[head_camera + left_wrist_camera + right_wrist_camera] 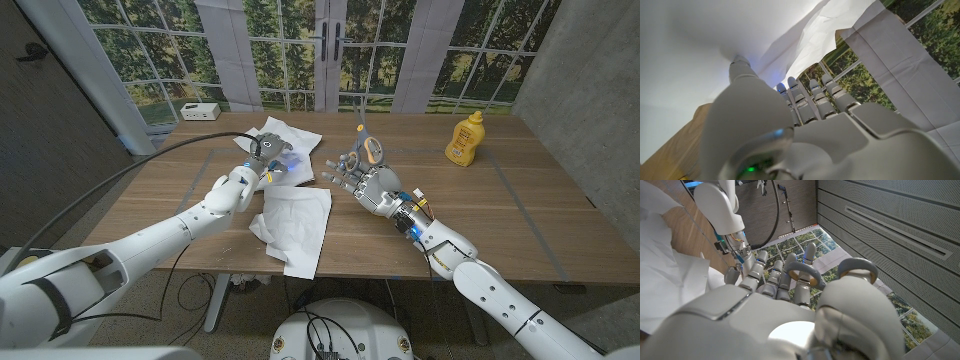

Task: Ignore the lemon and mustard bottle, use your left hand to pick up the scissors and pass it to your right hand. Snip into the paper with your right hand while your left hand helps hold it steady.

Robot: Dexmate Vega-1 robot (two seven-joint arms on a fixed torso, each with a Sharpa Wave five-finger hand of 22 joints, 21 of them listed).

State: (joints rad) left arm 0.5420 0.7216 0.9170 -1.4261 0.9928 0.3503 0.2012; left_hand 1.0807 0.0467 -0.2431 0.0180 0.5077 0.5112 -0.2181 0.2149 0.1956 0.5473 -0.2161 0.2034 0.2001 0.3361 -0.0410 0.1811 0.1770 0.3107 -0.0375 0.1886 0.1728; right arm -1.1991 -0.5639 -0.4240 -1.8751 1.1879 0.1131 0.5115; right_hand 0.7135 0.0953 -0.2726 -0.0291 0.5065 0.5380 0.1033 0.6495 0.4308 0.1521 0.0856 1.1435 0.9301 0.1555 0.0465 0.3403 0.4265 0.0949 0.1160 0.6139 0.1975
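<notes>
R hand (pixel 372 187) grips the scissors (pixel 364 146), grey loops round its fingers, blades upright w/ long axis vertical. Paper (pixel 292 222), thin, white, creased, lies on the wooden bench (pixel 480 210) just left of the scissors. L hand (pixel 262 166) is part open at the paper's far part, not yet gripping it. Next cut likely needs blades tipped toward the sheet edge.

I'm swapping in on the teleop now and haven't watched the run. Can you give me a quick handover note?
Right hand holds the scissors, blades pointing up, handle loops around its fingers.
Left hand is part open at the paper, which lies on the table.
Mustard bottle stands at the far right, untouched.
Done: scissors passed to the right hand.
Left: the snip into the paper.
</notes>
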